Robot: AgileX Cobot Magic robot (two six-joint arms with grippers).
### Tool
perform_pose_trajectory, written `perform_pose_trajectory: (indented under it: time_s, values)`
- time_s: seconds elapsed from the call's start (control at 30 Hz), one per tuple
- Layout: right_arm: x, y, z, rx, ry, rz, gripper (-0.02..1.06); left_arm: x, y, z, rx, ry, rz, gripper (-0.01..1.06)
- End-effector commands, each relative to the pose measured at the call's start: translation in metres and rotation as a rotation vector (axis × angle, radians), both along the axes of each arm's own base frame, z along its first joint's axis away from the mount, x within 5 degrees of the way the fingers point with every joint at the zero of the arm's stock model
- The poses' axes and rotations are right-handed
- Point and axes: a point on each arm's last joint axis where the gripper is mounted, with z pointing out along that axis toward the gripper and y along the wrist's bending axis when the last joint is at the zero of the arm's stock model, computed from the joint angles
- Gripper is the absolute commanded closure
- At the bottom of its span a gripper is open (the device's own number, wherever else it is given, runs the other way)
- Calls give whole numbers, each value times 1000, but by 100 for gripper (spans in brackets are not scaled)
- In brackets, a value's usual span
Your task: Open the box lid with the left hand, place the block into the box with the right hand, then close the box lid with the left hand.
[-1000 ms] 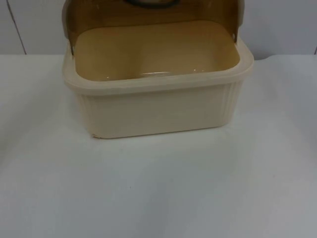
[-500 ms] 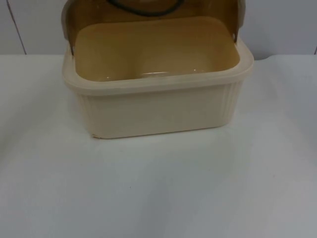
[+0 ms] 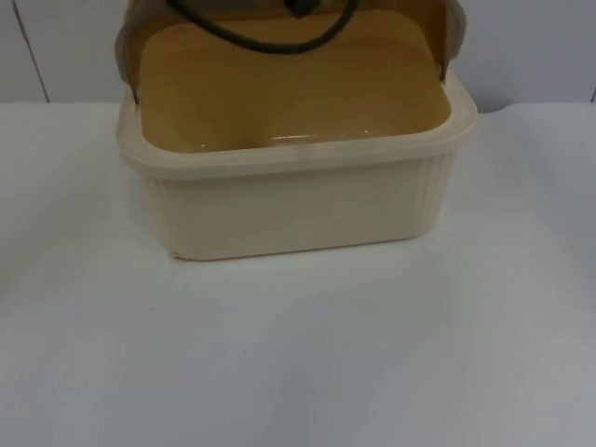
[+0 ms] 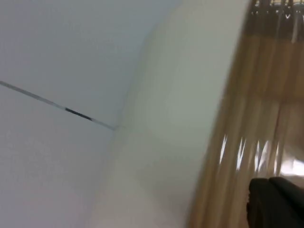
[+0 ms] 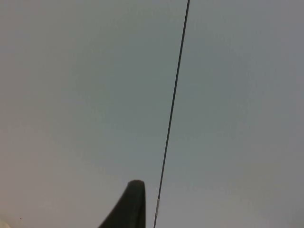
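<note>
The cream box (image 3: 298, 209) stands on the white table (image 3: 298, 354) in the upper middle of the top view, with its ribbed front wall facing the camera. Its brown see-through lid (image 3: 391, 47) is raised at the back and leans forward over the rear of the opening, reaching the frame's top edge. The front part of the opening is uncovered, and the box's smooth cream inside shows there. The grey wall (image 3: 521, 47) runs behind the box, in the upper left and upper right of the frame.

The left wrist view adds the lid (image 4: 256, 95) seen from close by, as a ribbed brown sheet with bright glints. A pale cream surface lies beside it, too blurred to tell which part of the box it is. The left gripper (image 4: 273, 202) is right against the lid. I cannot tell whether it is clamped on the lid or apart. The wall (image 4: 71, 47) and a thin dark seam (image 4: 57, 105) lie beyond.

The right wrist view adds the right gripper (image 5: 128, 204), which faces the plain grey wall (image 5: 85, 95) crossed by one dark seam (image 5: 173, 104). That arm waits. I cannot tell whether its gripper is apart or together.
</note>
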Motion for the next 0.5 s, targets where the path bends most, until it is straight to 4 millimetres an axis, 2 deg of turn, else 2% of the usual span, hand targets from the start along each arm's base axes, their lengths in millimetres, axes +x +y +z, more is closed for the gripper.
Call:
perform_pose_trajectory:
  time_s: [0.0,0.13,0.2,0.3,0.47]
  values:
    - [-1,-1,2,5,-8,-3,11,-11,1,-5,-2,2,-1,105]
    - [-1,-1,2,8,-9,-3,11,-37,-2,-25,48,-26,-33,105]
    - [-1,-1,2,8,-9,-3,11,-44,-3,-31,54,-18,-43,105]
    - [-1,-1,2,8,-9,-3,11,-61,-5,-54,68,27,-56,105]
    - [-1,-1,2,13,-9,-3,11,-78,-8,-71,59,38,-57,105]
